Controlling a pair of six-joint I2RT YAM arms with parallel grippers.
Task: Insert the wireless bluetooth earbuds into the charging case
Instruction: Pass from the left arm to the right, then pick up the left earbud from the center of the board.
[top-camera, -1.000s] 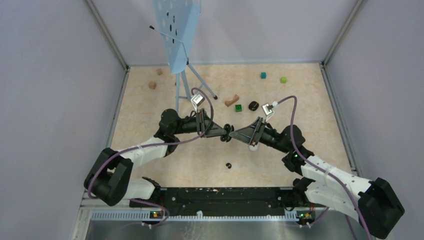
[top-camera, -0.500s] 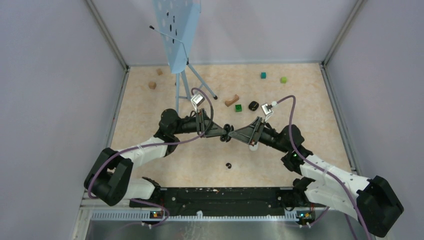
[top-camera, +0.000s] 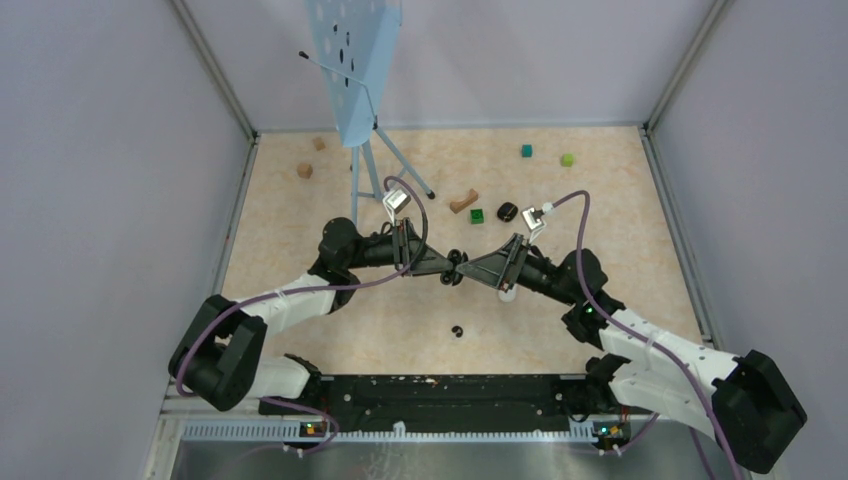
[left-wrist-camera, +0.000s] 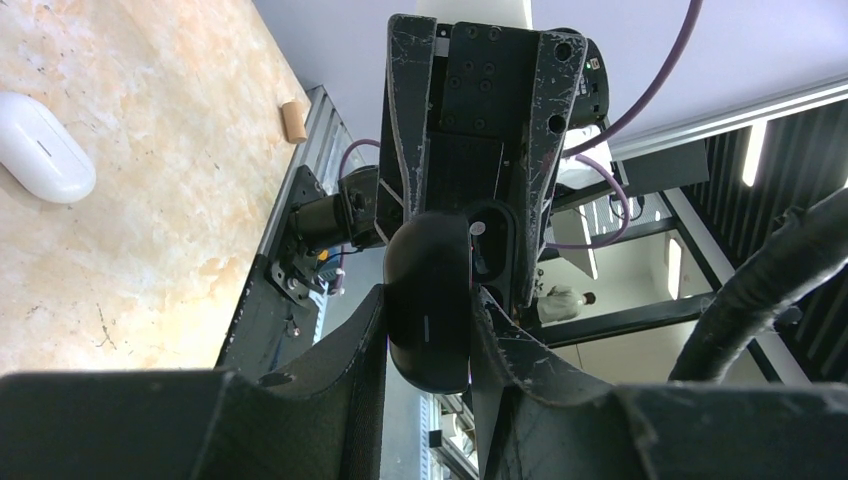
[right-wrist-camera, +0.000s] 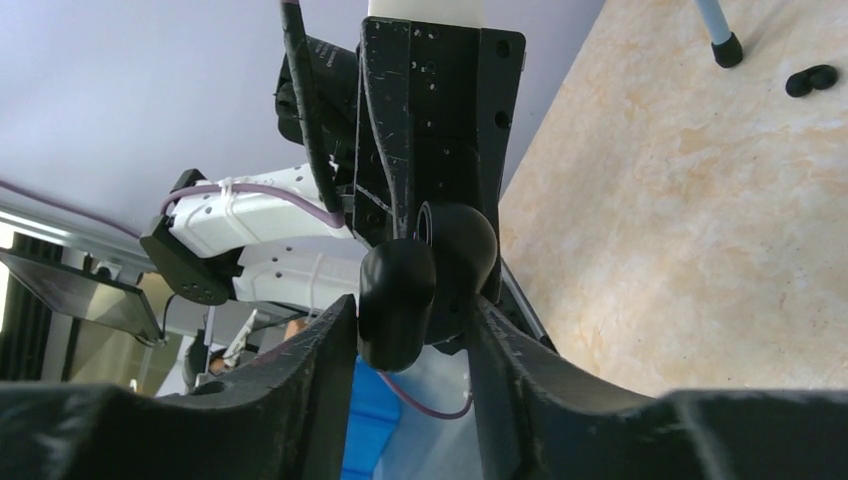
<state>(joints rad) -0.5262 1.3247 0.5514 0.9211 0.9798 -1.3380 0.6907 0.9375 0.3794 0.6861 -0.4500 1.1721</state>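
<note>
A black charging case (left-wrist-camera: 430, 300) hangs above the middle of the table, with my left gripper (left-wrist-camera: 428, 340) shut on it. It stands hinged open, and its second half (left-wrist-camera: 495, 250) shows a cavity. My right gripper (right-wrist-camera: 410, 340) faces the left one, its fingers close on either side of the same case (right-wrist-camera: 397, 298). Whether they press on it I cannot tell. In the top view both grippers meet at the case (top-camera: 456, 264). A tiny black earbud (top-camera: 457, 330) lies on the table nearer the arm bases.
A white case (left-wrist-camera: 40, 150) lies on the table, under my right arm (top-camera: 507, 294) in the top view. Behind the grippers are a black rounded item (top-camera: 507, 211), a green cube (top-camera: 477, 215), a wooden arch (top-camera: 463, 201) and a blue stand on tripod legs (top-camera: 358, 70). Small blocks (top-camera: 526, 151) dot the far edge.
</note>
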